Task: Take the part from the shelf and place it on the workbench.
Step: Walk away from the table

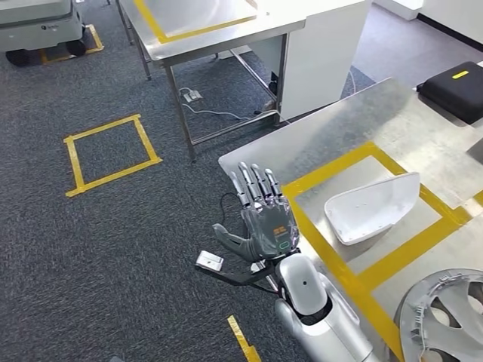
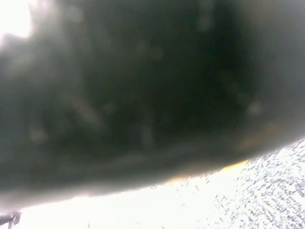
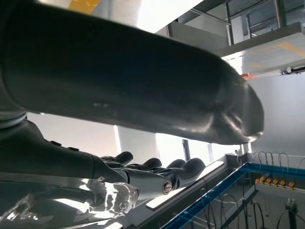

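Carpet, dark grey, with a square of yellow tape on it. Far table, steel, taped outline on top. Workbench, steel, nearer and to the right, with a yellow-taped rectangle.

Part: white moulded shell, lying on the workbench inside the taped rectangle, free of any hand. Silver hubcap on the workbench's near corner, outside the tape. Black case at the workbench's far end.

Right hand at the workbench's left edge, back of the hand up, fingers straight and spread, thumb out to the side, nothing in it. Right wrist view: thumb large and dark, fingers extended.

Left hand: left wrist view dark and blurred; cannot tell its state.
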Controlling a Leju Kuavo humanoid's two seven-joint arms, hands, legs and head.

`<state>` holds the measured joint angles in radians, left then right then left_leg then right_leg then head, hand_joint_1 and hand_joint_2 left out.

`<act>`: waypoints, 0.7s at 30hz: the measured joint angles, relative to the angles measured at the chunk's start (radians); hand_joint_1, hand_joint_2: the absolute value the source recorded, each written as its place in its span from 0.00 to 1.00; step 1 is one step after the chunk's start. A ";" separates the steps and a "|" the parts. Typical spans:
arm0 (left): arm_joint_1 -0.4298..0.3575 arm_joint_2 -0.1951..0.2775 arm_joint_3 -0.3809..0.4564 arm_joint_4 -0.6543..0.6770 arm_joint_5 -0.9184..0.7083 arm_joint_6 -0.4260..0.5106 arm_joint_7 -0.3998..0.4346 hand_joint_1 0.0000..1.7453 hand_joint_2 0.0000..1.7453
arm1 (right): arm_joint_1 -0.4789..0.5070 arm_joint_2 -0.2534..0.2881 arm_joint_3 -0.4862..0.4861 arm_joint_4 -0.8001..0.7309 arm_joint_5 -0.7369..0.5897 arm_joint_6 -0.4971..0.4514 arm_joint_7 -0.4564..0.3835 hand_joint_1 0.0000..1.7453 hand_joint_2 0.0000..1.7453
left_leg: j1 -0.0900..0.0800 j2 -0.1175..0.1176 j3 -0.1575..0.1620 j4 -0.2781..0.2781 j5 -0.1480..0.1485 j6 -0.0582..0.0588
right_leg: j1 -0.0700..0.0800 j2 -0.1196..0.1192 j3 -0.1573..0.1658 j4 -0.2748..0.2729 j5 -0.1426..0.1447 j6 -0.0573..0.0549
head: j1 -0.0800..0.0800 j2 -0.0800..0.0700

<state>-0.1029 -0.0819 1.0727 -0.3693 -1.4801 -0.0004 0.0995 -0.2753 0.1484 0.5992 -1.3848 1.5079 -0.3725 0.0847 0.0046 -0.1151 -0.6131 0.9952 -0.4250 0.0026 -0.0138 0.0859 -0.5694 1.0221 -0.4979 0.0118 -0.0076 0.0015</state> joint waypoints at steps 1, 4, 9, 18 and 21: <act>0.001 0.000 0.000 0.000 0.000 0.000 0.000 0.00 0.00 | 0.000 0.000 0.000 0.000 0.004 0.000 0.000 0.00 0.00 | 0.002 -0.011 -0.005 0.000 0.003 -0.007 | 0.001 0.006 0.005 -0.008 -0.003 -0.003 | 0.000 0.000; 0.010 0.000 0.000 0.001 0.000 0.000 0.002 0.00 0.00 | 0.000 0.001 0.003 0.000 0.013 -0.001 0.000 0.00 0.00 | 0.006 -0.002 -0.015 0.010 -0.002 -0.025 | 0.002 -0.029 0.016 -0.018 0.003 -0.020 | -0.002 0.000; 0.007 0.000 0.000 0.002 0.000 0.000 0.004 0.00 0.00 | 0.005 0.002 0.005 0.000 0.019 -0.002 0.000 0.00 0.00 | 0.008 0.104 -0.140 0.267 -0.120 -0.042 | 0.009 -0.108 0.025 -0.026 0.000 -0.040 | -0.008 0.000; 0.006 0.006 0.000 0.003 0.000 -0.001 0.005 0.00 0.00 | 0.001 0.002 0.008 0.000 0.027 -0.001 0.001 0.00 0.00 | -0.008 0.171 0.006 0.005 -0.011 -0.013 | 0.023 -0.211 0.044 -0.024 -0.028 -0.010 | -0.009 0.000; 0.009 0.006 0.000 0.003 0.000 -0.001 0.007 0.00 0.00 | -0.001 0.002 0.009 0.000 0.028 -0.003 0.001 0.00 0.00 | -0.001 0.138 0.010 -0.002 -0.008 0.003 | 0.016 -0.151 0.015 0.042 -0.074 0.004 | -0.004 0.000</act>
<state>-0.0942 -0.0754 1.0730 -0.3666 -1.4801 -0.0009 0.1066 -0.2762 0.1502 0.6086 -1.3850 1.5360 -0.3753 0.0855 0.0034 0.0227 -0.6029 0.9935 -0.4328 0.0054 0.0022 -0.0651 -0.5539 1.0640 -0.5722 0.0158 -0.0118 0.0015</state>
